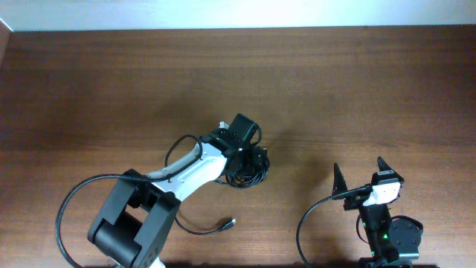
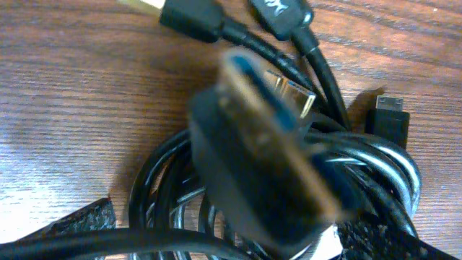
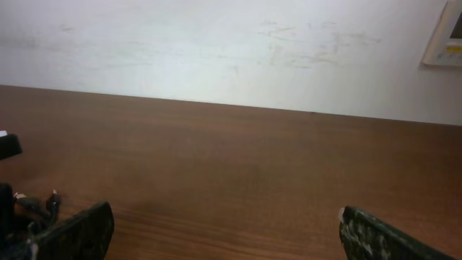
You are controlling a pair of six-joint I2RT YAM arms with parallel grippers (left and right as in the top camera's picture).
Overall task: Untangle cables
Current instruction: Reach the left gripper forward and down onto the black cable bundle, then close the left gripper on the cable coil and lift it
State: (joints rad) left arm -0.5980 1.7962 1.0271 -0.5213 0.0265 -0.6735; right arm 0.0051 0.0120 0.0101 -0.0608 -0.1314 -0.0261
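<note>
The cables (image 1: 248, 168) lie in a tangled black coil at the table's middle. In the left wrist view the cables (image 2: 180, 180) fill the frame as looped cords, with several plugs at the top and a blurred blue-and-gold plug (image 2: 271, 137) close to the lens. My left gripper (image 1: 249, 158) is low over the coil and open. Its fingertips (image 2: 83, 220) stand wide at either side of the loops, left gripper (image 2: 231, 242). A loose cord end with a metal plug (image 1: 230, 221) lies nearer the front. My right gripper (image 1: 359, 173) is open and empty, right gripper (image 3: 224, 235), well right of the coil.
The wooden table (image 1: 357, 82) runs to a white wall (image 3: 231, 50) at the back. Thick black arm cords (image 1: 303, 223) loop at the front left (image 1: 71, 205) and beside the right arm. The coil shows at the right wrist view's left edge (image 3: 36, 206).
</note>
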